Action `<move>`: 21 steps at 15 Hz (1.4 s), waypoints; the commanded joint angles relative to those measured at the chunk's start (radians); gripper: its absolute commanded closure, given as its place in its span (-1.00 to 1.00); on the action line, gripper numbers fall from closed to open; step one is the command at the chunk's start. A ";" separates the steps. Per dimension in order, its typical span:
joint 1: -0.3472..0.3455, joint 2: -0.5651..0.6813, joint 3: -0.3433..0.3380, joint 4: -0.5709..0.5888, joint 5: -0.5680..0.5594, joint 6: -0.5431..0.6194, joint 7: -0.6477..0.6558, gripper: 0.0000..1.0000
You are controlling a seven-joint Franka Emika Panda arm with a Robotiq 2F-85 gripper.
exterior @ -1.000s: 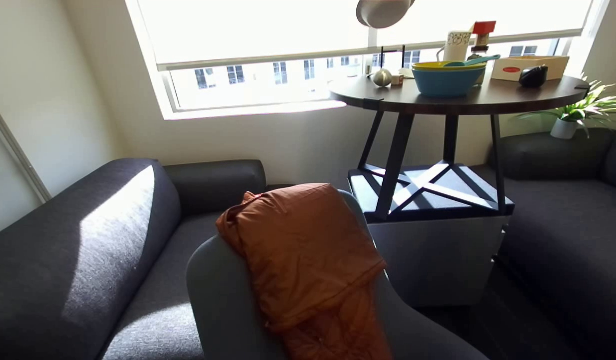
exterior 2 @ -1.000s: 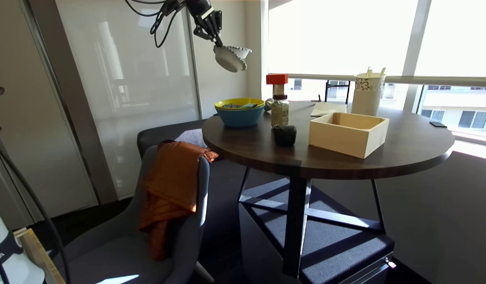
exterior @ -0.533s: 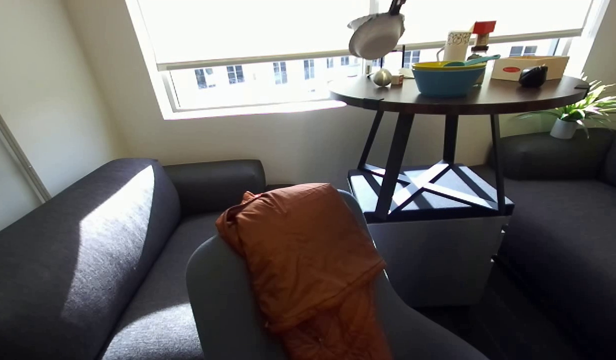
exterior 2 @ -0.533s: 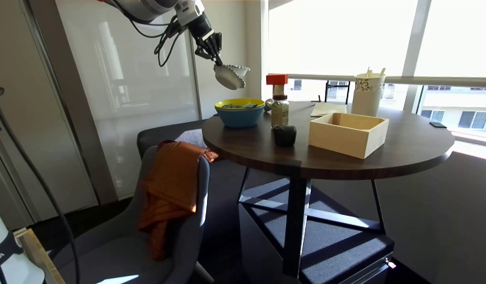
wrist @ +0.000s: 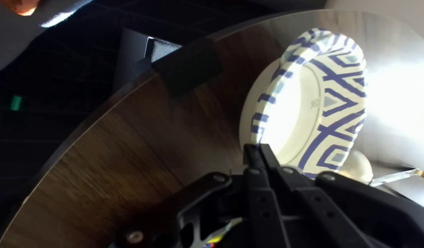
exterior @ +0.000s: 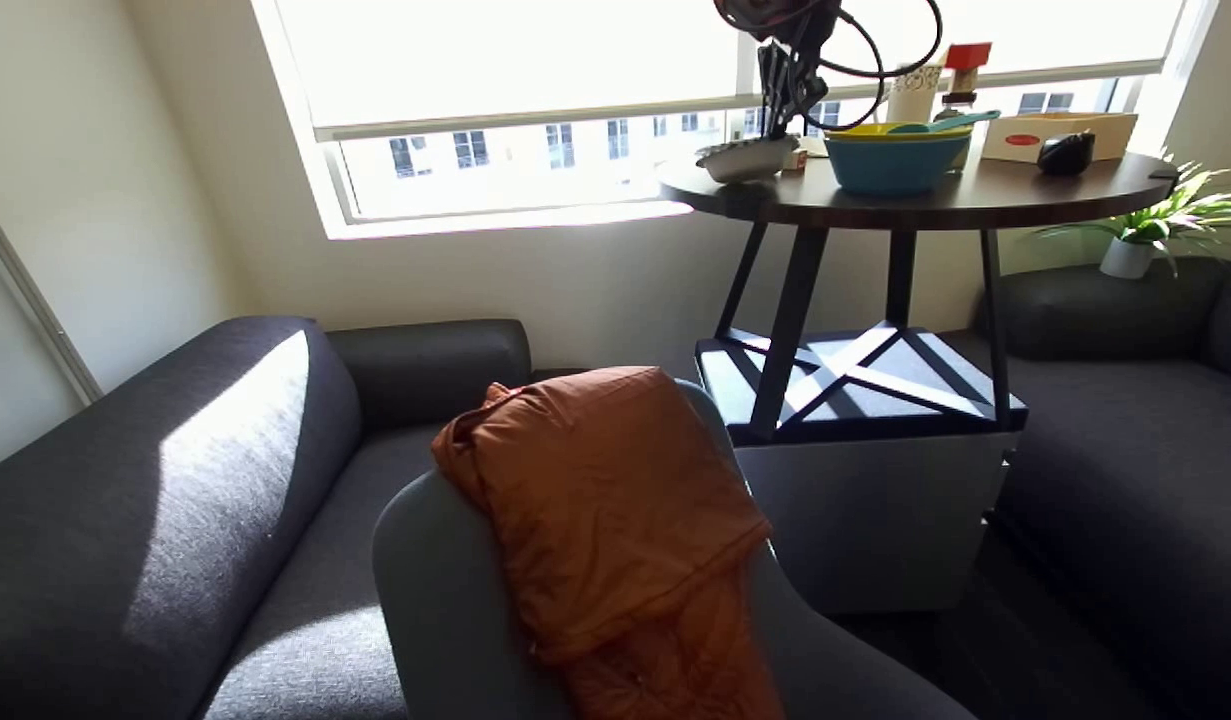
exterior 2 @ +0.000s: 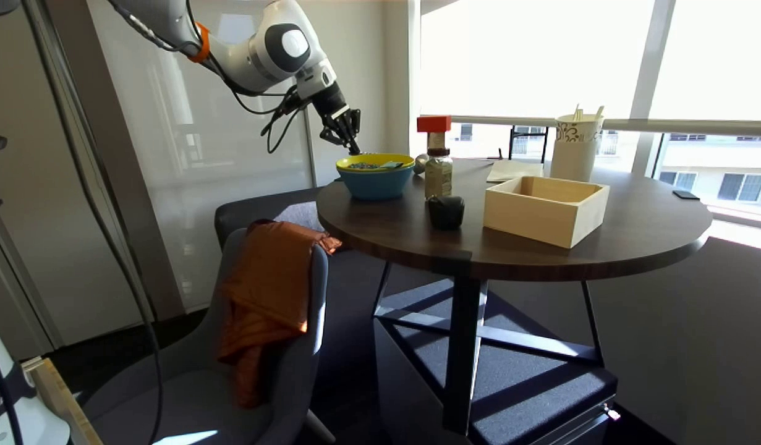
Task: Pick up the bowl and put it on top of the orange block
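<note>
In an exterior view, at the far left, there is a dark grey sofa, partly in sunlight. Next comes a grey chair, and over its back hangs an orange-brown jacket. More to the right, the pale bowl is low at the left part of the dark round table; whether its bottom touches the wood, I cannot tell. The claw is pinching the rim of this bowl; in the wrist view, the rim is bent out of its round shape and a blue pattern shows inside. At the right end of the bowl is a small orange-tinted block; whether both touch, I also cannot tell. Then follows a blue bowl with a yellow bowl nested in it, and a teal spoon lies across the rim. Behind them stand a patterned cup and a red-topped jar. Further right are a black object and, behind it, a light wooden box. The last is a green plant in a white pot.
</note>
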 commanded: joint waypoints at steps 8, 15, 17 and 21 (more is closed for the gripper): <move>0.019 0.038 -0.020 0.041 -0.013 -0.129 0.016 -0.53; 0.008 0.110 -0.004 0.086 0.060 -0.111 0.000 -1.00; 0.008 0.128 -0.005 0.101 0.091 -0.113 -0.001 -0.49; 0.008 0.130 -0.009 0.122 0.127 -0.119 -0.007 0.08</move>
